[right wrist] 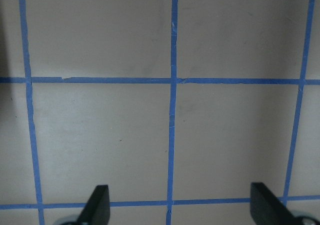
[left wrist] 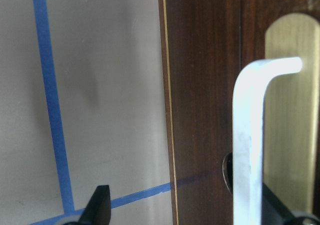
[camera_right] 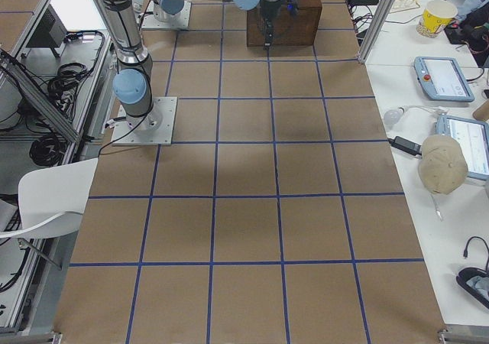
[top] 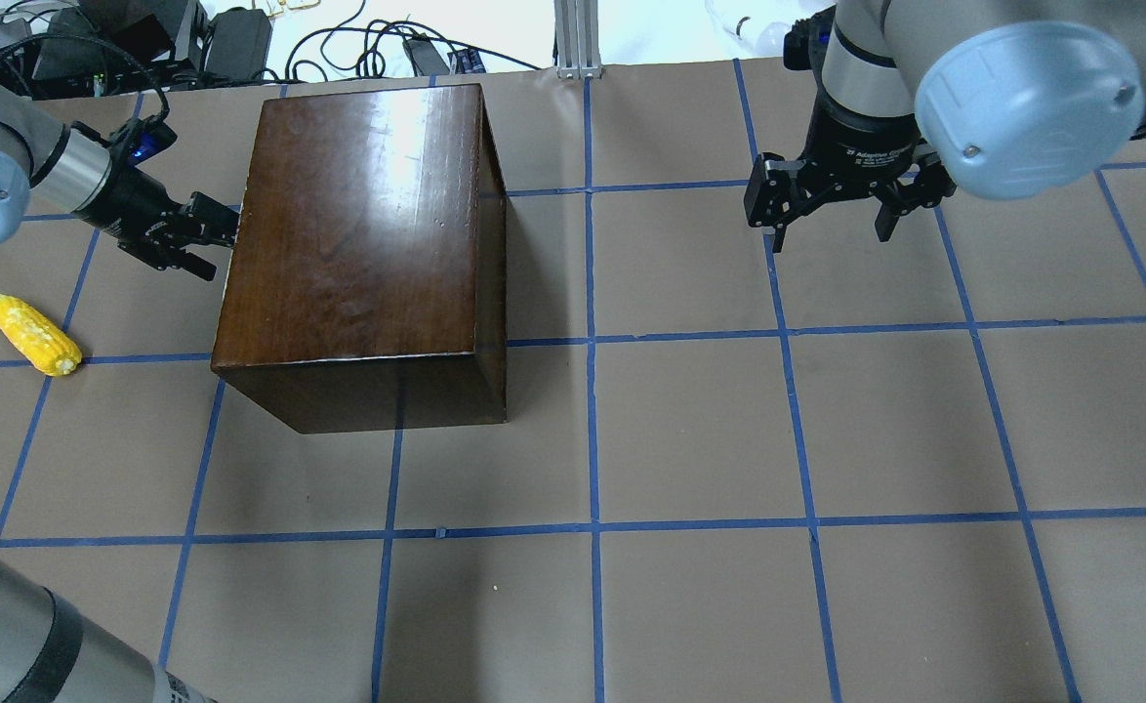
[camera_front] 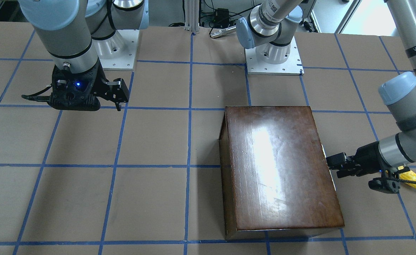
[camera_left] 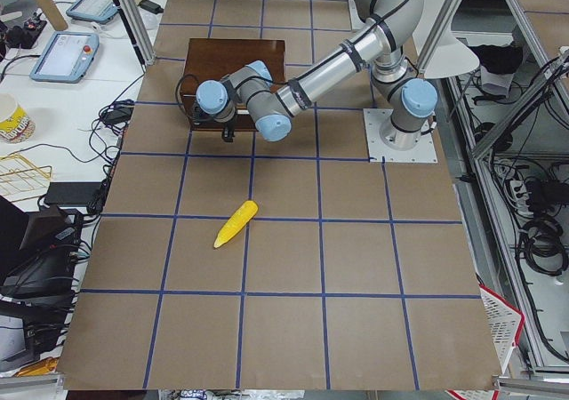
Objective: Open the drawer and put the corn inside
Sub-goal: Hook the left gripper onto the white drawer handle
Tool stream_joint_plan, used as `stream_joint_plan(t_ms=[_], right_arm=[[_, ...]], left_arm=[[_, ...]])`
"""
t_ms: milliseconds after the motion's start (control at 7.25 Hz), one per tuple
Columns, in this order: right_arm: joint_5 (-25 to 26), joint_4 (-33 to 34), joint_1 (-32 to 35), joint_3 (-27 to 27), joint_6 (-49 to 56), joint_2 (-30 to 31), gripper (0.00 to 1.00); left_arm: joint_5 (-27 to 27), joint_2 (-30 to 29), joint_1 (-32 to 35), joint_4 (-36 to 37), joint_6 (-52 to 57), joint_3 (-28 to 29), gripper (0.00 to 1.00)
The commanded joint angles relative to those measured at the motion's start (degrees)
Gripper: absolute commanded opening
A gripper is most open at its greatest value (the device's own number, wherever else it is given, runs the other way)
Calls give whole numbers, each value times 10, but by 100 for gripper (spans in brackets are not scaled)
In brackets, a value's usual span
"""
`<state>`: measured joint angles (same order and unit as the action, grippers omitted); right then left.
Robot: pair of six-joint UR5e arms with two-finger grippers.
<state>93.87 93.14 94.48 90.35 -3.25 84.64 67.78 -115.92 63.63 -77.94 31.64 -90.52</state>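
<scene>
Lining up on the pull: your left hand [top: 210,237] sits side-on against the end face of the dark wooden box [top: 368,225], where the drawer [left wrist: 205,110] front is. The wrist view shows its fingers spread wide. The silver handle [left wrist: 249,135] on its brass plate [left wrist: 295,85] stands between them, close to one finger, no pinch yet. Side-on makes sense: the bar runs across the finger gap, so a squeeze would catch it and a straight pull back should slide the tray out.

The drawer reads as shut, or as good as. A thin pale strip shows at that end in the front view, but I can't tell if it's a gap.

Meanwhile the corn [top: 34,335] lies flat on the bench [top: 690,430], on the robot's left of the box, apart from it and nearer the robot than the hand. That's the side the drawer should come out toward, so watch the tray and arm don't knock it.

Your right hand [top: 832,210] hangs over bare bench, fingers wide, holding nothing, well apart from the box. Out of the way, I'd say, and free to steady the box or fetch the corn.

Stage: early, step one, grasp not made. Next: close squarely on the bar and pull level. The glossy box could slide along if the drawer sticks.
</scene>
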Motion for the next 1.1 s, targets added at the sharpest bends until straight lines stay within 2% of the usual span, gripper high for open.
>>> stream_joint_plan(t_ms=[0,552,690,966], right_arm=[[0,-1,0,0,0,0,100],[0,-1,0,0,0,0,100],[0,0,0,0,0,0,100],[0,-1,0,0,0,0,100]], left_arm=[[1,-5,-1,1,1,1,100],[5,-5,-6,1,2,7,100],[25,-5,-6,2,20,7,100],[32,-5,-11,0,32,9,100]])
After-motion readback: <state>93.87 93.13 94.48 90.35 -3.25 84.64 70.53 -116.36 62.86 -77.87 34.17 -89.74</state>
